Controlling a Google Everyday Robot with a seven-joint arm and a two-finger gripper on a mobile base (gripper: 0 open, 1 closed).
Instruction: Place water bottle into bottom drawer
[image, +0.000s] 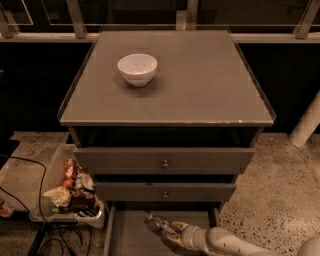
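One pale tool (176, 236) reaches in from the lower right on a smooth, rounded arm (235, 245), low in the camera view over the open bottom drawer (131, 235). Its fingers are closed around the lower end of the water bottle (159, 225), which lies tilted with its capped end pointing up and to the left, above the drawer's flat grey floor. The grip hides the bottle's base, and its label cannot be made out. I cannot tell whether the bottle touches the floor. The frame's bottom edge cuts off the drawer's front and most of the arm. Above it sit two closed grey drawers (125, 160), each with a small round knob (164, 163). The matte grey worktop (200, 85) has a thin raised rim and carries a glossy white bowl (137, 69) near its back left. Left of the cabinet, a pale tray (98, 217) holds crumpled snack packets, with dark cables (30, 170) beside it on the speckled stone floor (280, 200).
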